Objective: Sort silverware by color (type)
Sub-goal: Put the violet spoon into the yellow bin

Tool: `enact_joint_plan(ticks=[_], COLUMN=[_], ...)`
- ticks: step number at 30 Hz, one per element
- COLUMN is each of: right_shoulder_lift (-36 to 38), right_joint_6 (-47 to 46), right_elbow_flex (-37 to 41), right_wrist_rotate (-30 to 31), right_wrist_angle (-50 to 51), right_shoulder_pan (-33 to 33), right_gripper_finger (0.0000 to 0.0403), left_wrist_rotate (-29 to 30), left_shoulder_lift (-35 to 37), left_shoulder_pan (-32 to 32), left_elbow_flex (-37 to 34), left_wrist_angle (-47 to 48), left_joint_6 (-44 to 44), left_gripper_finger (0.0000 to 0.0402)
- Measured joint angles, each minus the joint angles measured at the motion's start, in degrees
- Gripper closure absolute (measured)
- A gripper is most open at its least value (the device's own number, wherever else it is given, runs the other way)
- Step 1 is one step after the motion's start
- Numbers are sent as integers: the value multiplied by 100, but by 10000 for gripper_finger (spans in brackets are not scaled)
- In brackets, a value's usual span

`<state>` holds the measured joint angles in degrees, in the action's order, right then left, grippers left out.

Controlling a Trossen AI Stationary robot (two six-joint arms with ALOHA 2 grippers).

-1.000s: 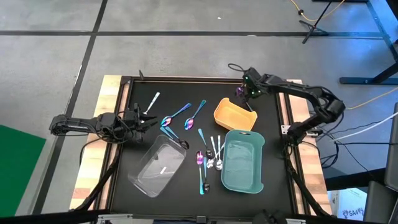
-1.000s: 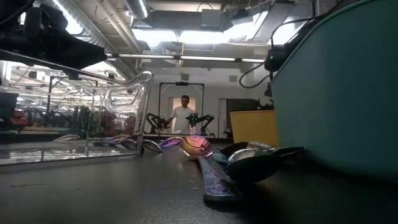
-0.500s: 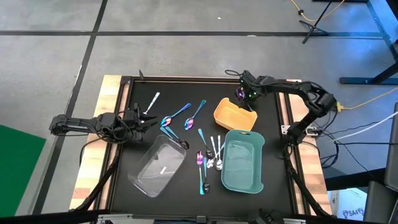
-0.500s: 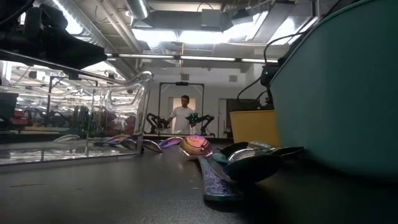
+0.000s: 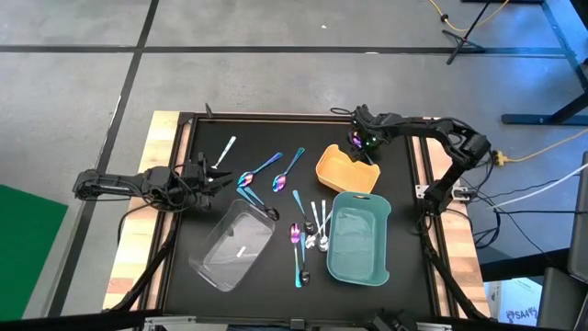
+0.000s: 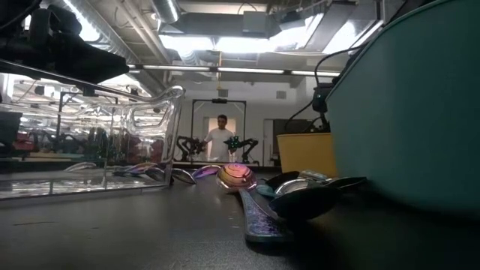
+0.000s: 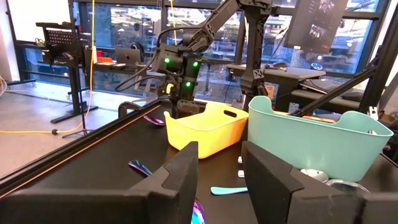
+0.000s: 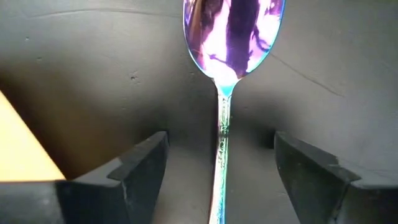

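Observation:
An iridescent purple-blue spoon [image 8: 231, 37] lies flat on the black mat beyond the yellow tray [image 5: 346, 170], near the table's far edge [image 5: 353, 138]. My right gripper [image 8: 221, 177] is open just above it, one finger on each side of the spoon's thin handle [image 8: 221, 137], touching nothing. Other silverware lies loose: a silver piece [image 5: 225, 150], two iridescent spoons [image 5: 260, 169] [image 5: 288, 169], and a mixed cluster [image 5: 310, 232] beside the teal tray [image 5: 358, 237]. My left gripper [image 5: 209, 177] waits open, low at the table's left.
A clear tray [image 5: 234, 241] sits at the near left, empty. The yellow tray's far wall stands close beside my right gripper. The raised table rim [image 5: 276, 117] runs behind the spoon. A person stands far back in the room [image 6: 221, 139].
My right gripper has moved down and slightly toward the table's left, closing in on the purple spoon behind the yellow tray; its arm has stretched out lower. The silverware and trays have not shifted.

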<state>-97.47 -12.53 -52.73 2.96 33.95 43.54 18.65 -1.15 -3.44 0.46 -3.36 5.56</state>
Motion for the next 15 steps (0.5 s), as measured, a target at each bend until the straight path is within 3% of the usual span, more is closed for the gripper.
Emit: enact_joint_plan(ticks=[15], right_shoulder_lift=[-11], right_joint_6=[-2], right_elbow_flex=[7], right_wrist_rotate=[-150], right_wrist_angle=[-24], right_shoulder_pan=[-1], right_gripper_finger=[244], left_wrist_rotate=[0], left_shoulder_lift=[0], left_shoulder_pan=[-1], left_elbow_flex=[0], left_wrist_angle=[1], left_joint_6=[0], left_gripper_finger=[283])
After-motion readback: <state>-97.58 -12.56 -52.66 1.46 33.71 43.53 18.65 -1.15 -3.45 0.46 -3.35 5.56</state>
